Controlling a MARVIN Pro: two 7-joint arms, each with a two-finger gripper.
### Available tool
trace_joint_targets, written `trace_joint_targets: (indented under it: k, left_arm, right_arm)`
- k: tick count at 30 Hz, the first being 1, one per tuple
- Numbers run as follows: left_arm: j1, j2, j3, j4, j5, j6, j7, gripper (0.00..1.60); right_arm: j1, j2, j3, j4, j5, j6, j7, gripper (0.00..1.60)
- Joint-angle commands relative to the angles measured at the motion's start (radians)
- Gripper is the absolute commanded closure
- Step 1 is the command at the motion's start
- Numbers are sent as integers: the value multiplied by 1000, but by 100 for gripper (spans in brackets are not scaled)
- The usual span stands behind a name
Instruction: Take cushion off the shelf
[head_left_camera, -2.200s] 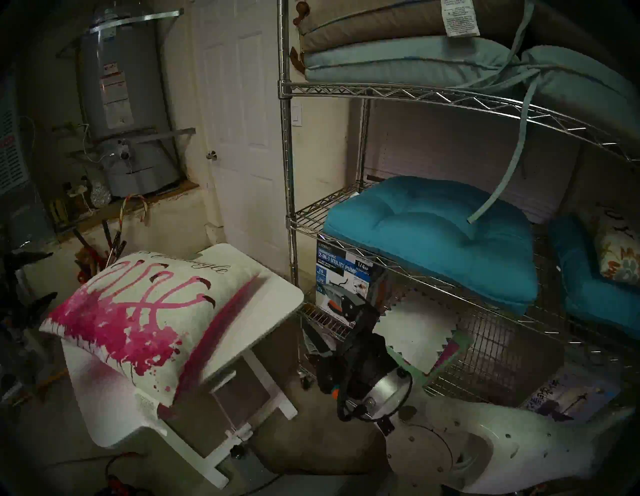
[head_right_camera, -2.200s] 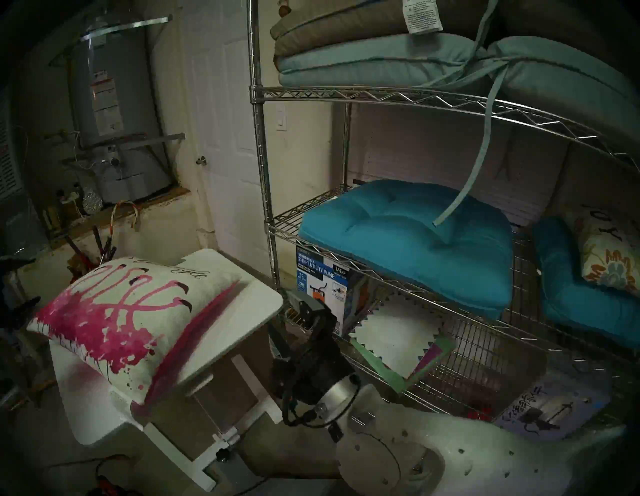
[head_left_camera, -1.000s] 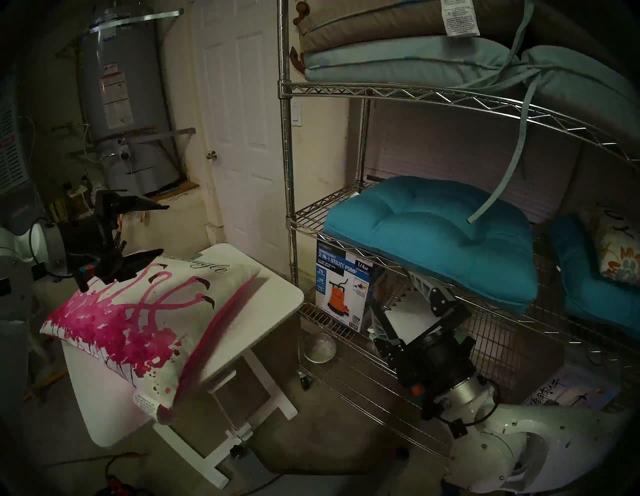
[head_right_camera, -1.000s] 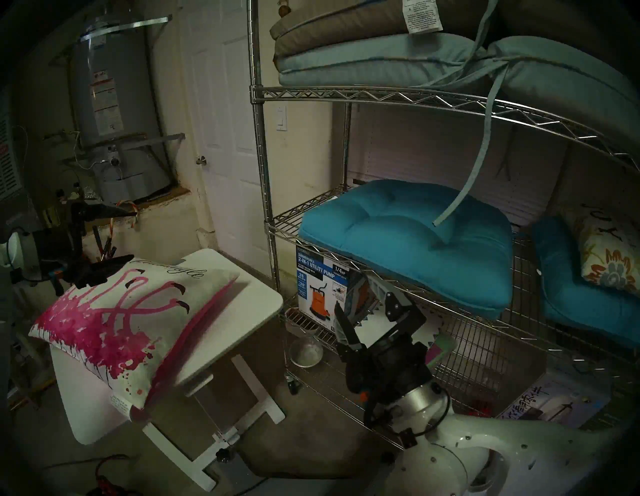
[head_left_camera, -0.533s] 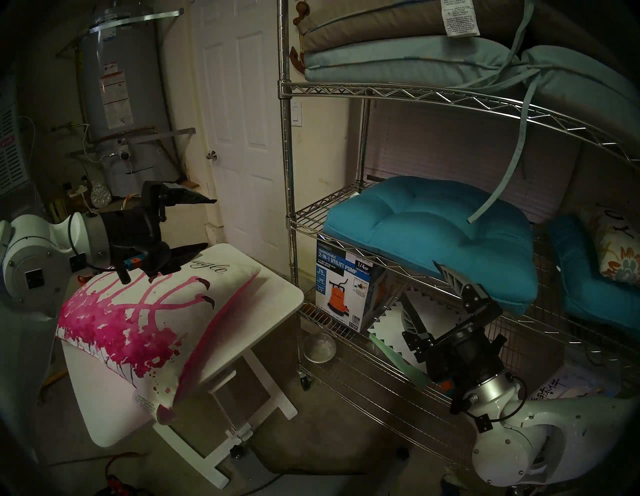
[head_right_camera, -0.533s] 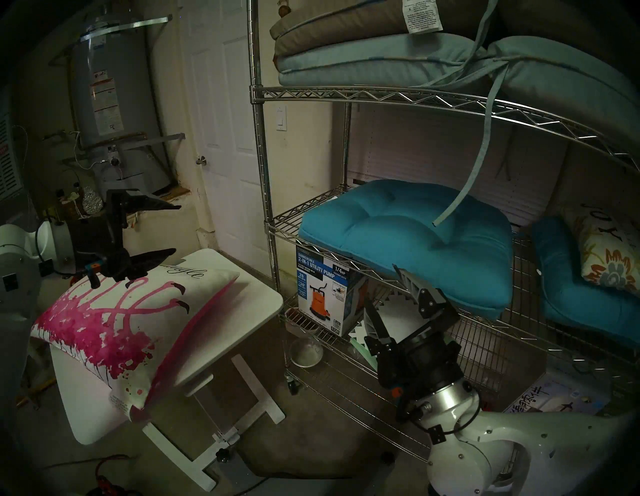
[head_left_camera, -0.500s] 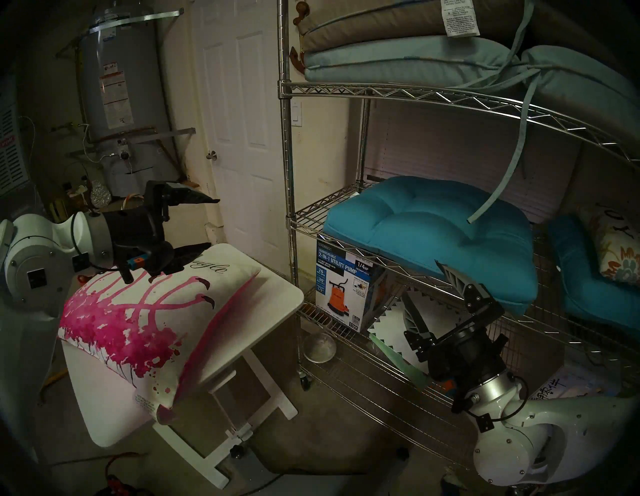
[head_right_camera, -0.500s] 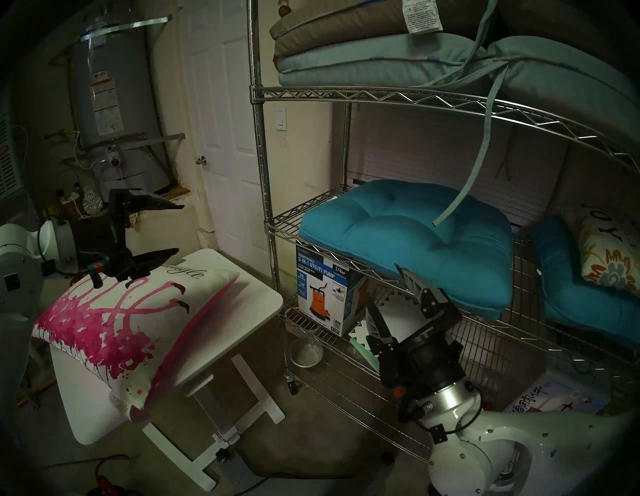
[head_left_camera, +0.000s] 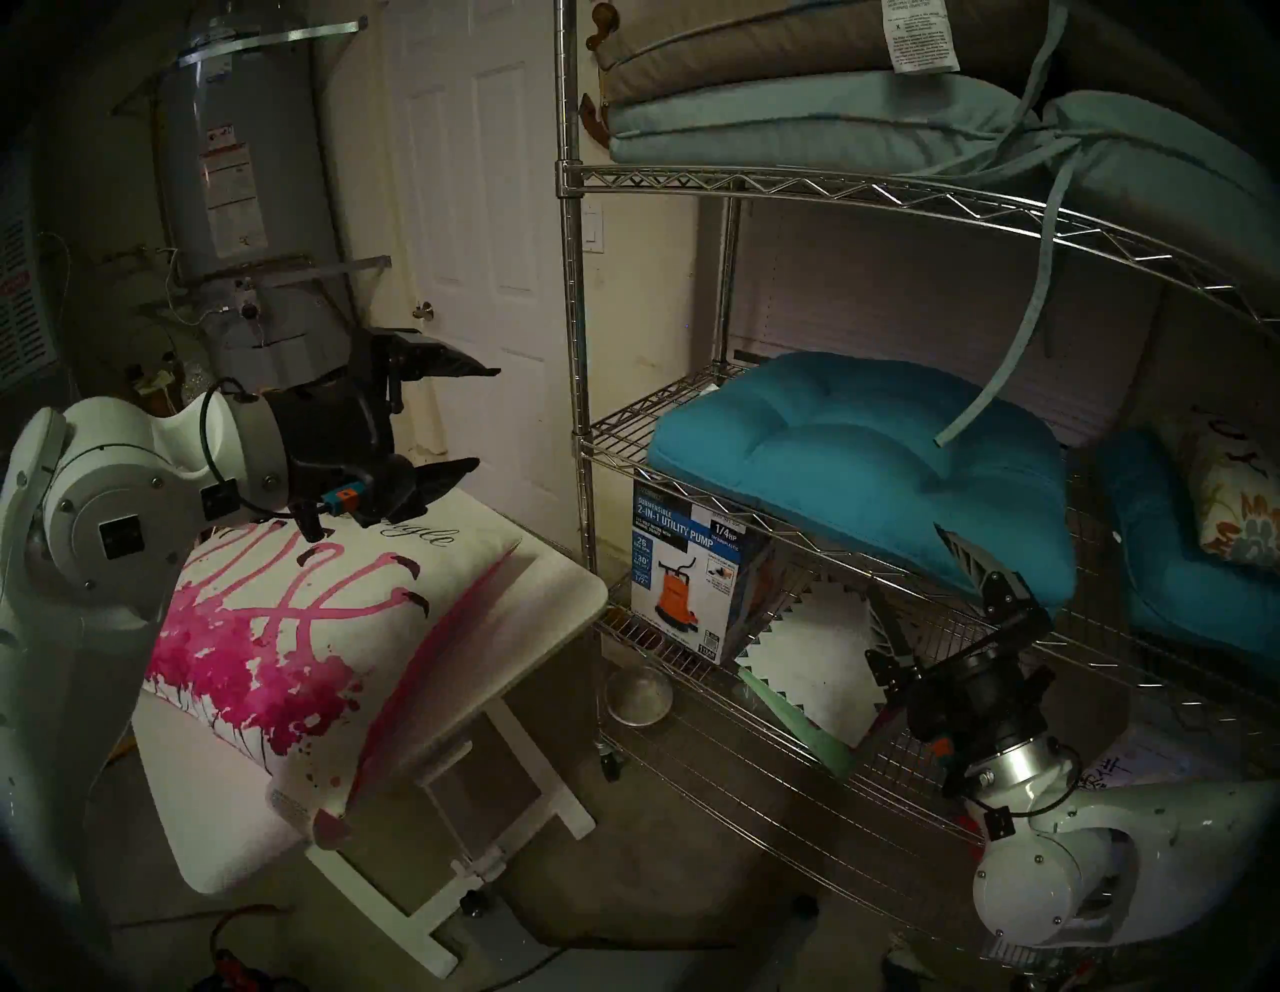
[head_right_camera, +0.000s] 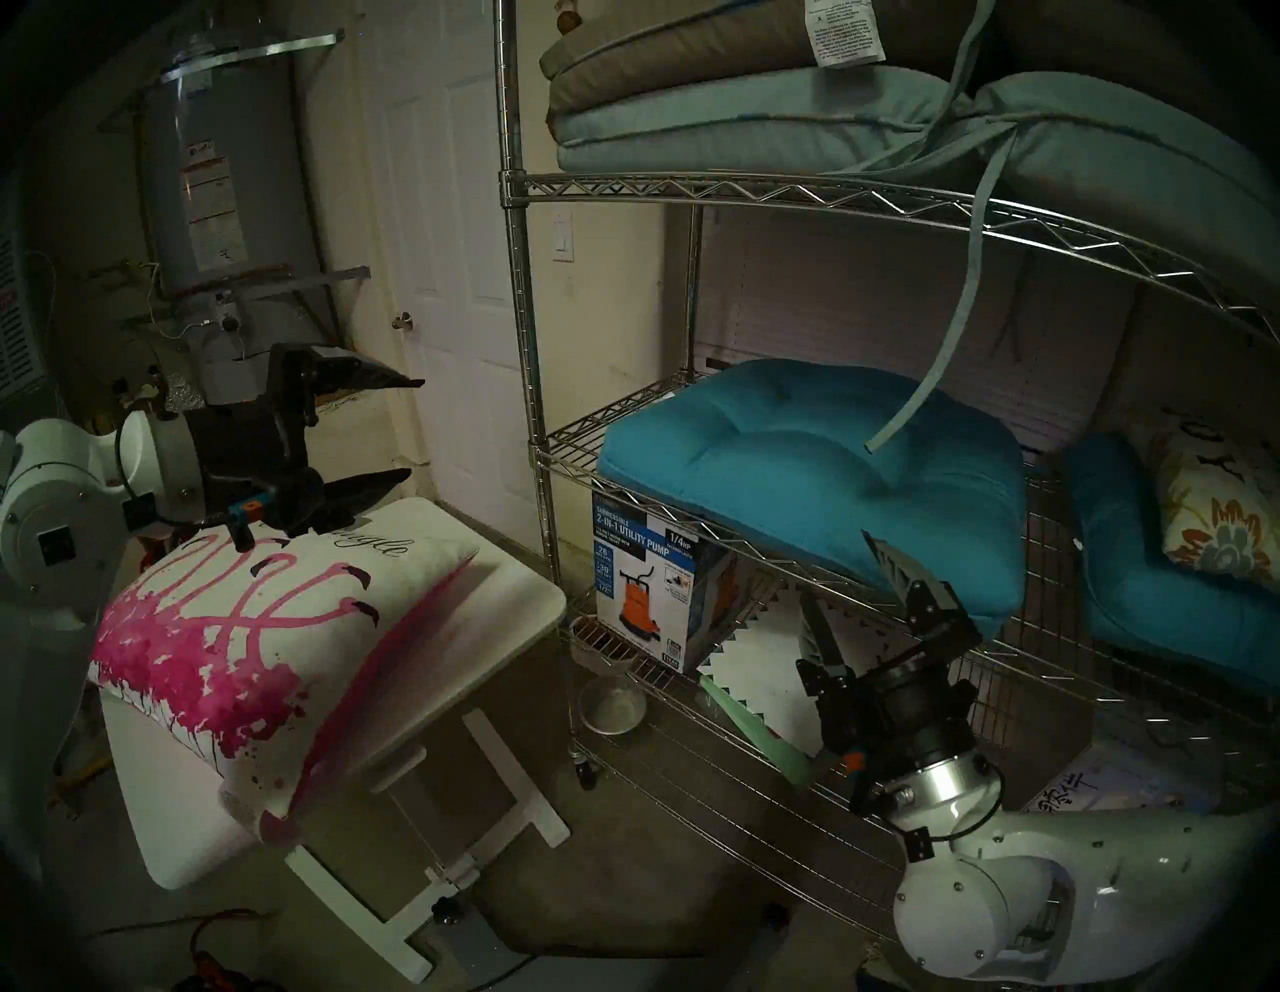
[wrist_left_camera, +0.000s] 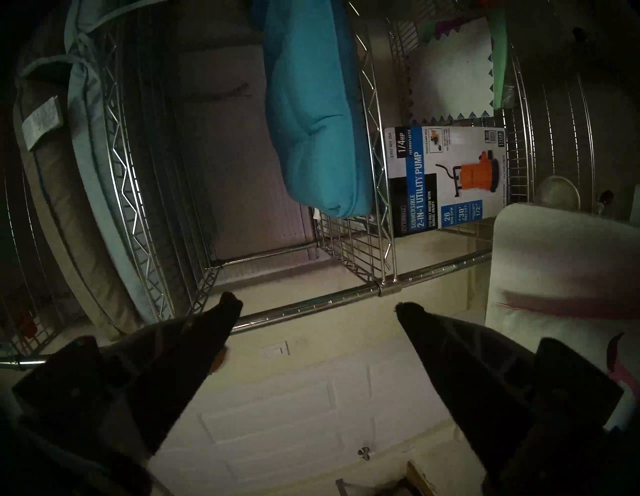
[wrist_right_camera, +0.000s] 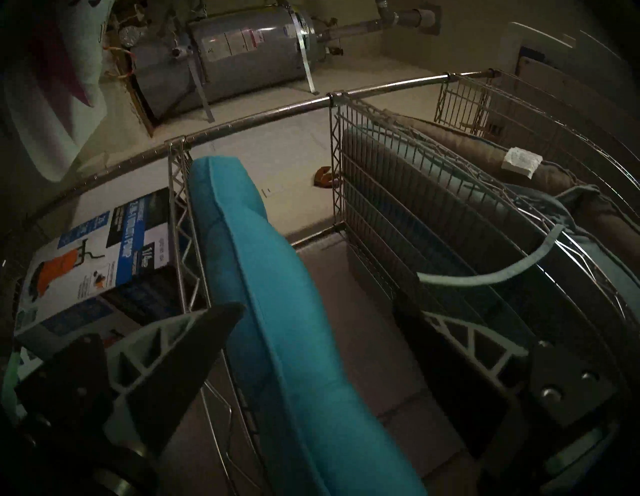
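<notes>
The cushion (head_left_camera: 291, 637) lies on the small white table (head_left_camera: 554, 589), left of the shelf (head_left_camera: 831, 190), whose middle tier carries a teal seat cushion (head_left_camera: 859, 471)

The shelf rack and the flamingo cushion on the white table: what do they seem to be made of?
The shelf looks like chrome-plated steel wire: bright mirror glints on round posts and thin grid tiers. The cushion looks like woven fabric over soft filling, matte, with printed pink flamingos and a sewn care tag; the fibre I cannot tell. The table looks smooth, white-painted board or plastic.
</notes>
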Motion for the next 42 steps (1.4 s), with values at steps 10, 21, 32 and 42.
trace_joint_targets:
  k: [10, 21, 32, 42]
  left_arm:
    - [-177, -13, 142, -41, 62, 130, 11, 0]
    - [-235, -32, 214, -29, 99, 181, 6, 0]
    - [-270, -45, 257, -22, 127, 212, 2, 0]
    - [-303, -56, 294, -15, 153, 240, -3, 0]
  right_arm:
    - [-12, 28, 67, 172, 115, -139, -126, 0]
    - [-30, 30, 97, 180, 143, -251, -222, 0]
    - [-106, 33, 44, 45, 130, -299, -291, 0]
    - [-161, 35, -7, -76, 92, -296, -343, 0]
